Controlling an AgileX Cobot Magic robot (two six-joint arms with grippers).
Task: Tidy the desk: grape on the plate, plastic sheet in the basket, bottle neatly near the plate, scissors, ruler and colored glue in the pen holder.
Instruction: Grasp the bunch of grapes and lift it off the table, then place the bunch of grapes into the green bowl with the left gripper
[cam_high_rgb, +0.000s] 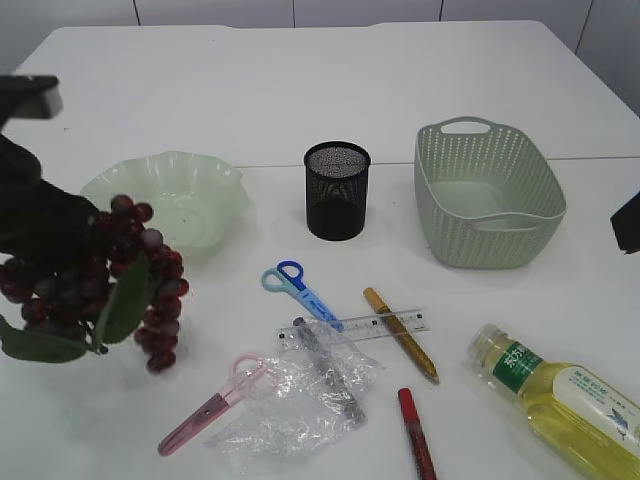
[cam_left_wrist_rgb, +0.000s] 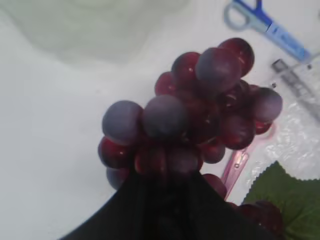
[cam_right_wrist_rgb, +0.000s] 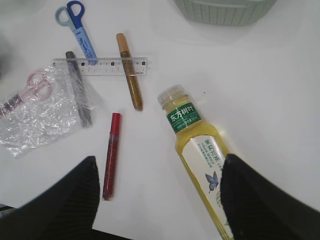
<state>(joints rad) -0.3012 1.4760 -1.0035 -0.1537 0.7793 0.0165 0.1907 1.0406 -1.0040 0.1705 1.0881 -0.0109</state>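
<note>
My left gripper (cam_left_wrist_rgb: 167, 192) is shut on a bunch of dark red grapes (cam_high_rgb: 125, 275) with green leaves and holds it in the air, in front of the pale green plate (cam_high_rgb: 205, 190). My right gripper (cam_right_wrist_rgb: 160, 200) is open and empty above the table, with the lying yellow bottle (cam_right_wrist_rgb: 200, 145) by its right finger. A crumpled plastic sheet (cam_high_rgb: 285, 400) lies at the front, over a grey glue pen (cam_high_rgb: 325, 368) and the pink scissors (cam_high_rgb: 210, 405). Blue scissors (cam_high_rgb: 298, 287), a clear ruler (cam_high_rgb: 385, 325), a gold glue pen (cam_high_rgb: 402, 335) and a red glue pen (cam_high_rgb: 417, 435) lie nearby. The black mesh pen holder (cam_high_rgb: 337, 190) stands in the middle.
A grey-green woven basket (cam_high_rgb: 487, 195) stands at the right behind the bottle (cam_high_rgb: 560, 395). A dark part of the right arm (cam_high_rgb: 628, 220) shows at the right edge. The table's front edge is close under the right gripper.
</note>
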